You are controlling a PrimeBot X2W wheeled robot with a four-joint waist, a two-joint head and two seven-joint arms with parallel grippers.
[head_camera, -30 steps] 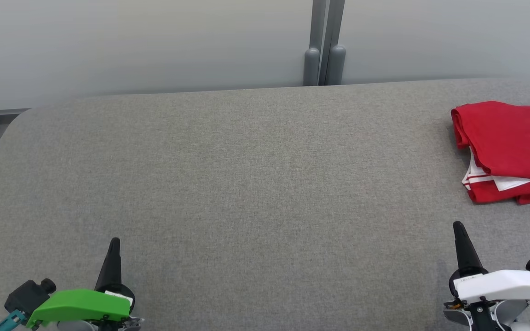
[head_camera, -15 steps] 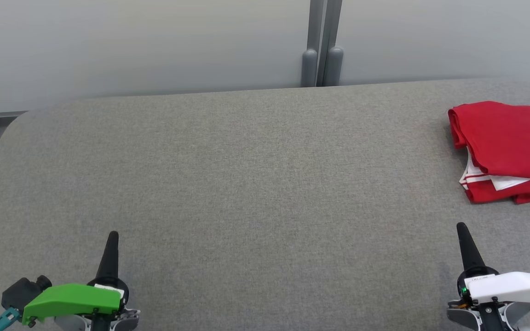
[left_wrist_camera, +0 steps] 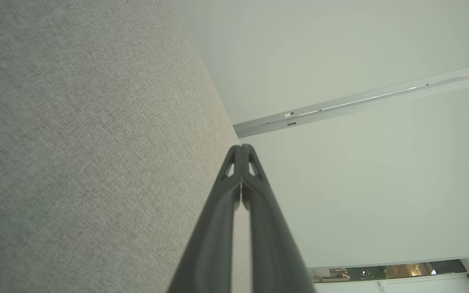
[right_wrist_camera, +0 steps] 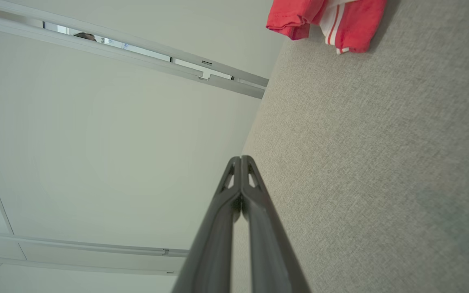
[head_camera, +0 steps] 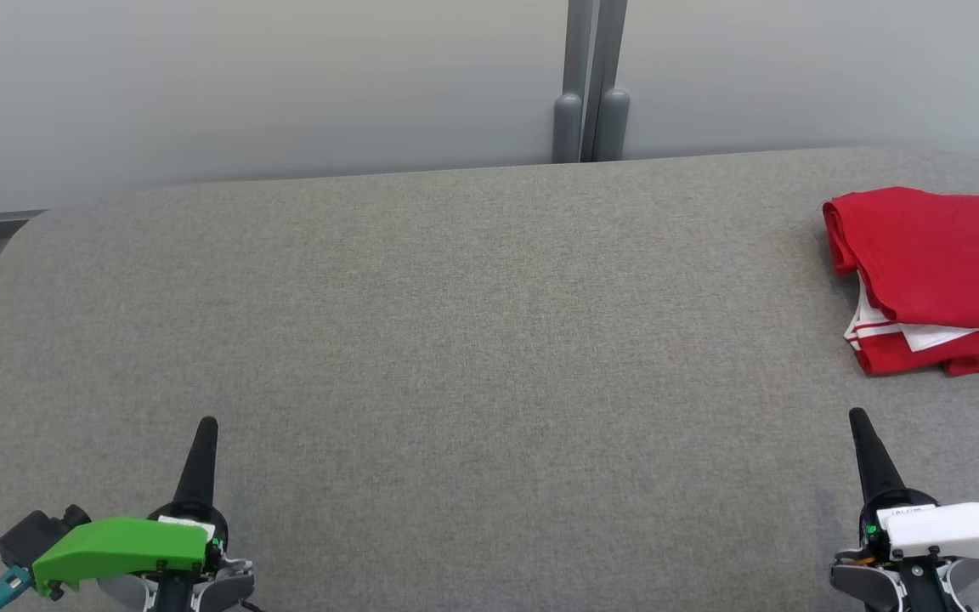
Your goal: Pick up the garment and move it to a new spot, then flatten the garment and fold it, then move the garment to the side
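My head view and both claws have drifted this past second; on the grey fabric-topped table (head_camera: 455,297), the folded red garment with white stripes (head_camera: 931,263) lies unmoved at far right. My left claw (head_camera: 207,423) and right claw (head_camera: 857,415) are pinched shut, empty; a stray right-claw sweep could rumple the folds.

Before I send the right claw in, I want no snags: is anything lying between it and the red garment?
Nothing visible does: just grey table runs from the shut right claw to the garment.
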